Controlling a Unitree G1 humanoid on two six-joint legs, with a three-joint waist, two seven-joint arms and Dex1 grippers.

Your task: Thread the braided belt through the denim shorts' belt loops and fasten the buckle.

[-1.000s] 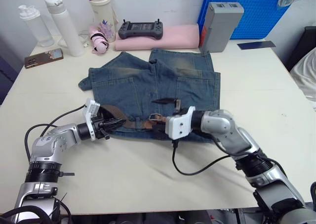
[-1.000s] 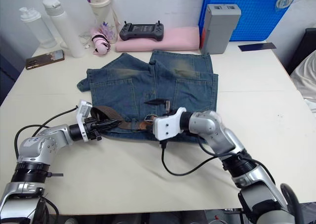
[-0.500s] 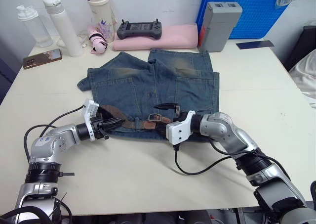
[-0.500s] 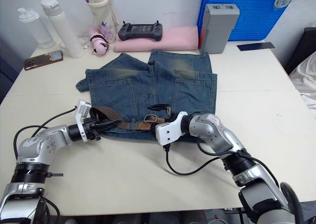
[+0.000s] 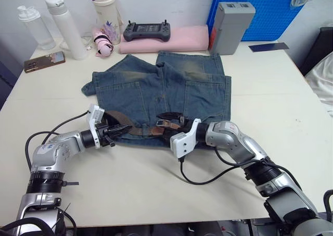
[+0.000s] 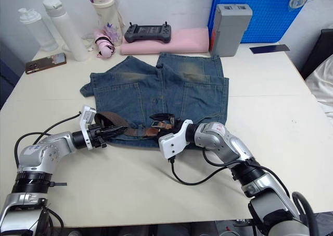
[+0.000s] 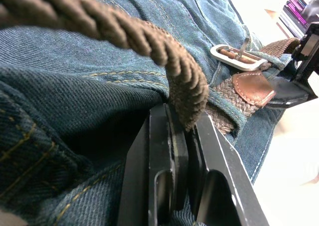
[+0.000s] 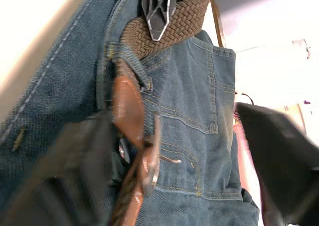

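Left hand: narrowed upon the braided belt, fingertips hidden beneath the weave. Right hand: spread wide about the silvery buckle, blurred at the denim shorts' waistband on the bench.

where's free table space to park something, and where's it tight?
Free: bare table right of the denim shorts, up to the blue crate; near edge in front of both arms; a strip left of the shorts below the phone. Tight: back edge with bottles, pink pad, grey box, and the waistband, where both grippers work.
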